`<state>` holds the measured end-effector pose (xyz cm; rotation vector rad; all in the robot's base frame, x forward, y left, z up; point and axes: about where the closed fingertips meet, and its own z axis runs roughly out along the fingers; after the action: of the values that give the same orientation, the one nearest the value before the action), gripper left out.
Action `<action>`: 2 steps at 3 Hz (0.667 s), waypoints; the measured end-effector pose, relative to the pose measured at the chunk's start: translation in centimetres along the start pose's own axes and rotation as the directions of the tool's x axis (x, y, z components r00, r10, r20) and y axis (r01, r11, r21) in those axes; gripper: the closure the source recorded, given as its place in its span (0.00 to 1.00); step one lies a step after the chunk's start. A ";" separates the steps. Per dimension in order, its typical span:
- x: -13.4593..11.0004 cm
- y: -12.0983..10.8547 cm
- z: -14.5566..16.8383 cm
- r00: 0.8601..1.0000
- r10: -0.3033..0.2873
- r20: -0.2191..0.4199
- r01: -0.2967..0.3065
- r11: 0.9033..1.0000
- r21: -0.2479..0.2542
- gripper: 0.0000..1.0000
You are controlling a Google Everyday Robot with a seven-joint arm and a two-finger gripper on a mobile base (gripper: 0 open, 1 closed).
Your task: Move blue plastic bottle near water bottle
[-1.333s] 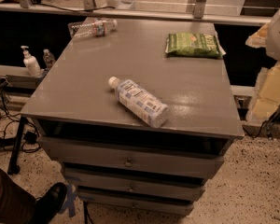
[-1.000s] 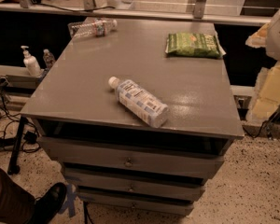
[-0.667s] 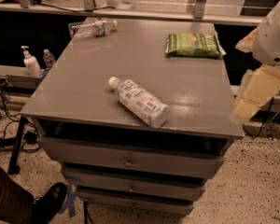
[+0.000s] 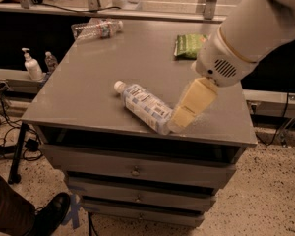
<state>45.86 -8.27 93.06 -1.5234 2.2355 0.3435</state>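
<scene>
**Blue plastic bottle point(image 4: 145, 107) lies on its side right at my gripper point(image 4: 179, 122)**

My gripper hangs low over the near right part of the grey cabinet top point(image 4: 88, 82), reaching in from the upper right of the view on my white arm point(image 4: 250, 28). Its cream-coloured tip sits at the bottle's base end. I cannot tell whether the two touch, but my gripper is wide open.

From the gripper, the bottle stretches away to the left and slightly toward the far edge. Its white cap point(image 4: 119, 86) is the end farthest from me and its printed label faces up.

The water bottle point(image 4: 96, 29) is well apart from my gripper, far off to the left at the back corner of the cabinet top, and it too lies on its side. A green packet point(image 4: 189, 45) rests flat straight beyond my gripper, near the back edge, partly hidden by my arm.

Below my gripper, the cabinet front shows a stack of drawers point(image 4: 135, 168). Far to the left and off the cabinet, a white pump dispenser point(image 4: 32, 65) stands on a low ledge with a small bottle point(image 4: 50, 60) just beside it. A dark shoe point(image 4: 49, 215) shows on the speckled floor at the lower left.
</scene>
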 end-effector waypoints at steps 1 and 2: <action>-3.3 0.7 2.8 0.995 0.071 0.066 -0.068 0.997 -0.047 0.00; -5.2 1.2 5.0 0.987 0.104 0.123 -0.101 0.994 -0.037 0.00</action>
<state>47.36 -1.42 91.03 -1.3653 2.2243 0.4916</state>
